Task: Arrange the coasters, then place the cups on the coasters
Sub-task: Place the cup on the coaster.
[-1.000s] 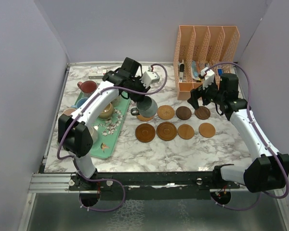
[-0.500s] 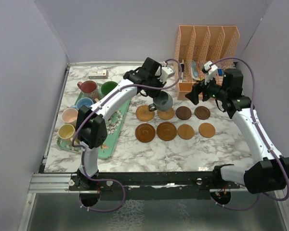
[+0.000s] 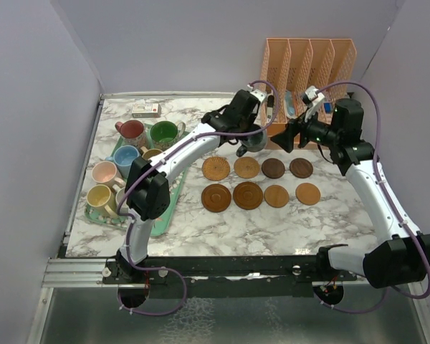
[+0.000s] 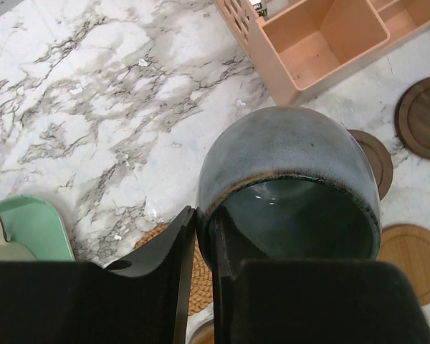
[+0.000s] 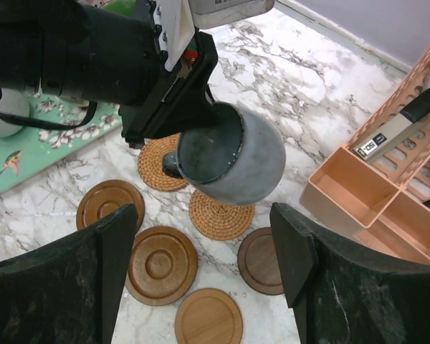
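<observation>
on the marble table (image 3: 222, 226), right of the mint tray (image 5: 29, 154), eight coasters (image 3: 248, 195) lie in two rows of four. the left gripper (image 4: 202, 218) is clamped on the rim of the dark grey-teal mug (image 4: 287, 158), which is tilted in the air over the back row. the right gripper (image 5: 203, 215) faces it, jaws wide and holding nothing.

The cup (image 5: 247, 154) looks ceramic: matt, speckled grey outside, glossy teal glaze inside (a rough brown line at the rim). Two woven coasters (image 5: 221, 213) are coarse fibre, the wooden coasters (image 5: 161, 264) smooth and satin. The table (image 4: 93, 107) shows a grey-veined marble pattern.
</observation>
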{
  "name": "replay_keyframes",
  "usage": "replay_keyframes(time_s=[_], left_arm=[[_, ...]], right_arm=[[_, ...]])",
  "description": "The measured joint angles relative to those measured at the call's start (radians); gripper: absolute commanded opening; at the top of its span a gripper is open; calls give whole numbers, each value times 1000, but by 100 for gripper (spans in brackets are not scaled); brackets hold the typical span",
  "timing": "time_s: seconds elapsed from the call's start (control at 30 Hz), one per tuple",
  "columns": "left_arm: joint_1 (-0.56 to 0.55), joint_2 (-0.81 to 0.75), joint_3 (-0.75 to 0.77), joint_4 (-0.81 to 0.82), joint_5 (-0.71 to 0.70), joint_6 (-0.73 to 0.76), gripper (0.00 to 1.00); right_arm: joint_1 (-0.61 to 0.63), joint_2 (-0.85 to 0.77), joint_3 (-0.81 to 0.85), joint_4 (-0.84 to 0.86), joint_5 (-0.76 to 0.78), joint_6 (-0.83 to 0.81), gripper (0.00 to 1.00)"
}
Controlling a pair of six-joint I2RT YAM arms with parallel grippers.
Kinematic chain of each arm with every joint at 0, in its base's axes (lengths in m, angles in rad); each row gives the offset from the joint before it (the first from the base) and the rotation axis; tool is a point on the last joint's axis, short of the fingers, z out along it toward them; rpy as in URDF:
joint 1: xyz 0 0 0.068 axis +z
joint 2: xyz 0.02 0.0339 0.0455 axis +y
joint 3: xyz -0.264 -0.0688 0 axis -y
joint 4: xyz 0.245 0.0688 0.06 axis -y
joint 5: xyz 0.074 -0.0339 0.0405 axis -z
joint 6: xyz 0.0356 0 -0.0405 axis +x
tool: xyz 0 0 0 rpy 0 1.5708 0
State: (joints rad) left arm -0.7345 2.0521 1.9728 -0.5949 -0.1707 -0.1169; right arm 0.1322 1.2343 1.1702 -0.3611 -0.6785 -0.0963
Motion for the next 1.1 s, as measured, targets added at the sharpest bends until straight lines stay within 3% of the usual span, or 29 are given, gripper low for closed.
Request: replay_keyframes(time_s=[0.43, 1.1], left_arm=[[-107, 34, 18, 3, -234, -241, 0], [-220, 39, 34, -24, -447, -314, 0]], right_arm=[[26, 110, -58, 97, 27, 127, 60], [70, 155, -98, 138, 333, 153, 33]])
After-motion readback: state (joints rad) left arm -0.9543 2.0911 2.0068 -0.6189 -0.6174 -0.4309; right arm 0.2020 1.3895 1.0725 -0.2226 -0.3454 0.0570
